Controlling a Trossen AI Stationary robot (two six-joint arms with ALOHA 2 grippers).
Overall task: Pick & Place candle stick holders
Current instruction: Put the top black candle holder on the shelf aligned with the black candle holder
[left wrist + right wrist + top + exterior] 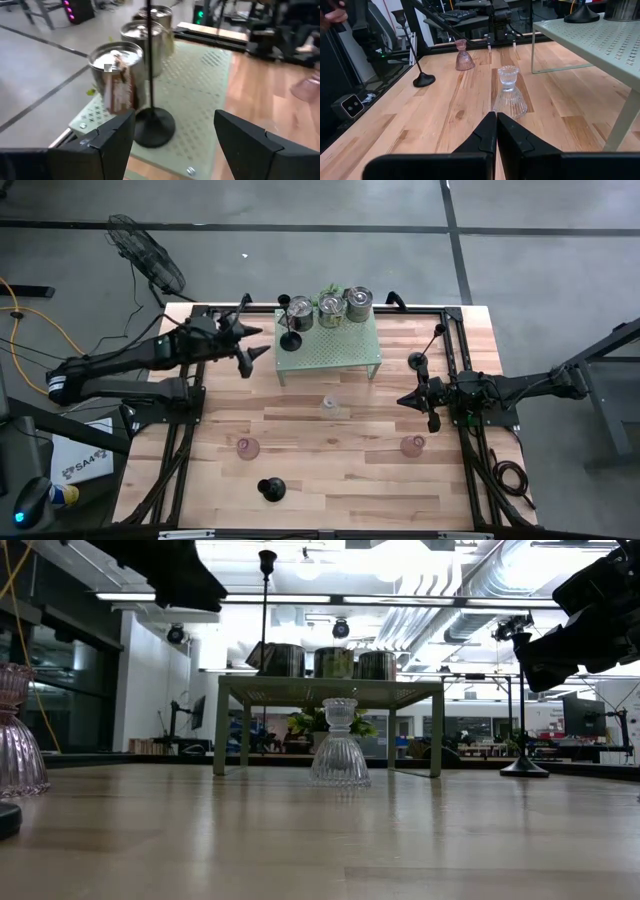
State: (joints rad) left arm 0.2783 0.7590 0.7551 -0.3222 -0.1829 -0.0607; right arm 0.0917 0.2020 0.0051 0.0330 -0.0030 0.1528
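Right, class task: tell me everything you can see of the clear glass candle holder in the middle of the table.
The clear glass candle holder is small and see-through, with a ribbed, bell-shaped base, a narrow neck and a little cup on top. It stands upright on the wooden table, just in front of the pale green rack, apart from its legs. Nothing touches it but the tabletop. The right gripper, shut, points at it from a distance.

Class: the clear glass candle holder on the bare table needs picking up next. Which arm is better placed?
Probably right: the right gripper, shut, points at the clear glass holder. The left gripper is open by the rack.
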